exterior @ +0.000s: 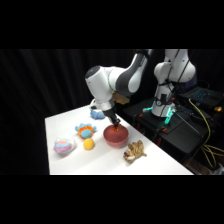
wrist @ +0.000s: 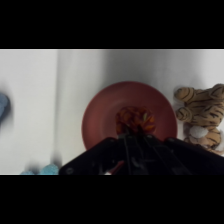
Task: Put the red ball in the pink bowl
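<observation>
Red ball (wrist: pixel 135 120), small, bumpy and mottled red-orange, sits over the middle of the pink bowl (wrist: pixel 100 117) on the white counter (exterior: pixel 160 162), hand (exterior: pixel 116 125) directly above it; grip cannot be told.

I'm working in what looks like a robotics lab: black curtains (exterior: pixel 45 90) hang behind the white table (exterior: pixel 100 160), and beside it sits dark electronics gear (exterior: pixel 175 130), yellow cables (exterior: pixel 204 120), probably a lit keyboard (exterior: pixel 202 95).
</observation>
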Tool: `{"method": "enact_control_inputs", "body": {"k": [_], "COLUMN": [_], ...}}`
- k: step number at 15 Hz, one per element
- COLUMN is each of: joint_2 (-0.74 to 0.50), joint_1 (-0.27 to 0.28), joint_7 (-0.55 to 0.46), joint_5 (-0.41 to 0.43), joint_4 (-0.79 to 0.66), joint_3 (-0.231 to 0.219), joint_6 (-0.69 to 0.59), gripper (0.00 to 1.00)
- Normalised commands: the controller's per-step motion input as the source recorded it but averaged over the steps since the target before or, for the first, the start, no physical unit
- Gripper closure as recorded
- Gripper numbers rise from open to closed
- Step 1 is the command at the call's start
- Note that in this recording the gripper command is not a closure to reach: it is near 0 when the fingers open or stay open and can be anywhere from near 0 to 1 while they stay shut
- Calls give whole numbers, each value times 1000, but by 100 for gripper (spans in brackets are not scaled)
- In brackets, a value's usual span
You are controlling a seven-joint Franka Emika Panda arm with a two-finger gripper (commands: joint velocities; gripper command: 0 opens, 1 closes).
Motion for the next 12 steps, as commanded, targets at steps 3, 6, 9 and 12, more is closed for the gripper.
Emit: {"method": "enact_control_inputs", "body": {"k": [3,6,9,12], "joint_2": [-286,-319,-334,-348], "joint_1": [9,-1,-28,-60], "joint_7": [78,30,-14,-72], "joint_5": [80,64,34,17], "joint_4": [-146,-182,-220,-210], "joint_3": [15,6,-18,-38], "joint_6": [20,21,25,22], "gripper": [0,0,0,0]}}
